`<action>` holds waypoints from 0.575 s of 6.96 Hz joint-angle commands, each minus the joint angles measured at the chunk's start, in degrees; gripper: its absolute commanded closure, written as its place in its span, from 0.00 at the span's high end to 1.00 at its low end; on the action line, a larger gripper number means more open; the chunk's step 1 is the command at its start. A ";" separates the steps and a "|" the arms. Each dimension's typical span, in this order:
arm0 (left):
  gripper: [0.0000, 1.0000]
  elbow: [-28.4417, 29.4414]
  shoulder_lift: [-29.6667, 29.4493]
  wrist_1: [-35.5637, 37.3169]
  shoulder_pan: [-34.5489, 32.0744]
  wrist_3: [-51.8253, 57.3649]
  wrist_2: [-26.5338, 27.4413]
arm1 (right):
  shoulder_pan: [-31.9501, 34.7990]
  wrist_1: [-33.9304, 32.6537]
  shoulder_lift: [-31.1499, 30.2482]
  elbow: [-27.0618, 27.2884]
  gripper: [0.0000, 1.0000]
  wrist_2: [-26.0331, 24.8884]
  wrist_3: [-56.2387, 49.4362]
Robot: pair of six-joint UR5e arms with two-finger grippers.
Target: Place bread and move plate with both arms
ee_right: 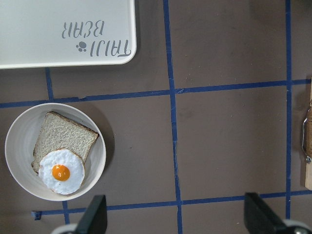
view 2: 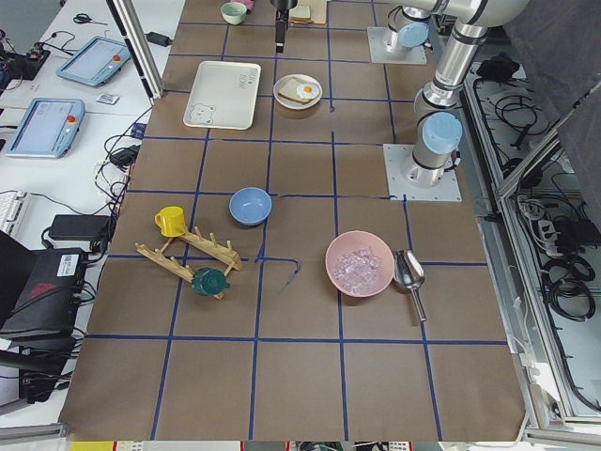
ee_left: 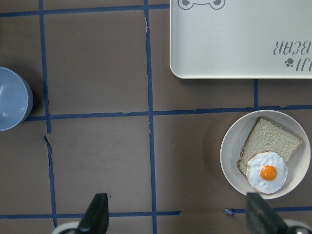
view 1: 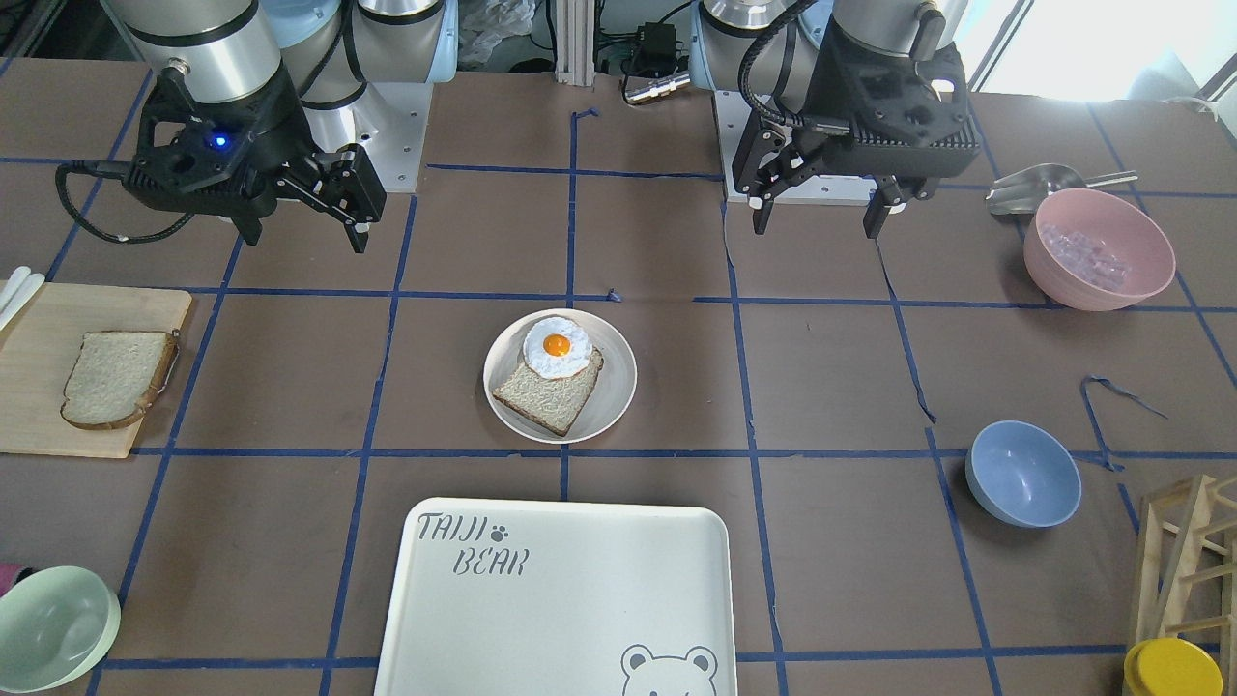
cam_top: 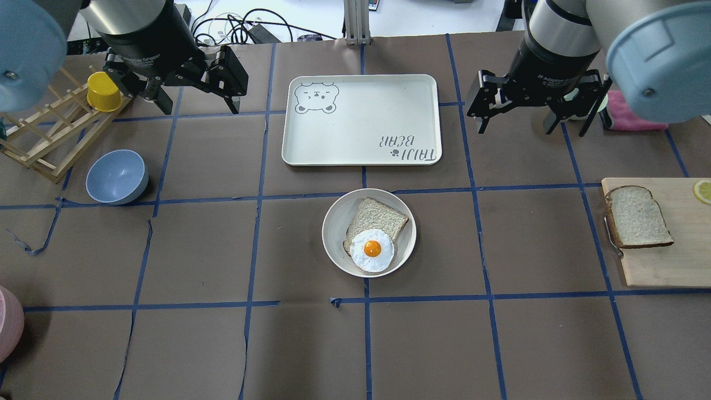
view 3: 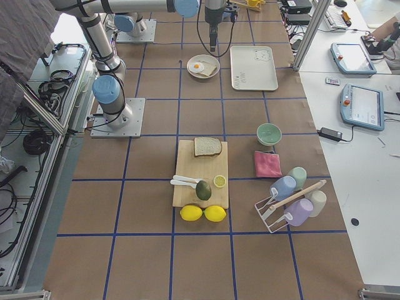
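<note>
The bread [view 1: 118,377] [cam_top: 637,216], a pale slice with a rounded top, lies flat on a wooden cutting board [view 1: 39,406] at the table's right end. The round cream plate [view 1: 618,387] [cam_top: 336,222] sits mid-table and holds a smaller tan slice topped with a fried egg [view 1: 557,346]. It also shows in both wrist views as the plate [ee_left: 229,151] [ee_right: 19,146]. My left gripper [view 1: 819,224] [cam_top: 201,108] [ee_left: 178,219] hovers open and empty, well off to the plate's left. My right gripper [view 1: 306,240] [cam_top: 525,130] [ee_right: 178,219] hangs open and empty between plate and board.
The large "TAIJI BEAR" tray [view 1: 580,599] [cam_top: 361,119] lies just beyond the plate. A blue bowl [cam_top: 116,176], a wooden rack [cam_top: 44,139] and a yellow cup [cam_top: 104,91] stand at the left. A pink bowl [view 1: 1099,249] and a green bowl [view 1: 53,628] sit near the edges.
</note>
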 commanded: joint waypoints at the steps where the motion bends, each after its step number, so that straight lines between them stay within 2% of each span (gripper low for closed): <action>1: 1.00 0.00 0.00 0.00 0.00 0.04 0.00 | -2.25 0.35 0.24 0.06 1.00 -0.01 -0.11; 3: 1.00 0.00 0.00 -0.09 0.00 0.04 0.00 | -10.57 0.62 0.24 1.46 1.00 4.29 -8.32; 4: 1.00 0.00 0.09 -0.09 0.00 0.04 0.00 | -15.06 0.53 0.33 2.51 1.00 3.86 -11.60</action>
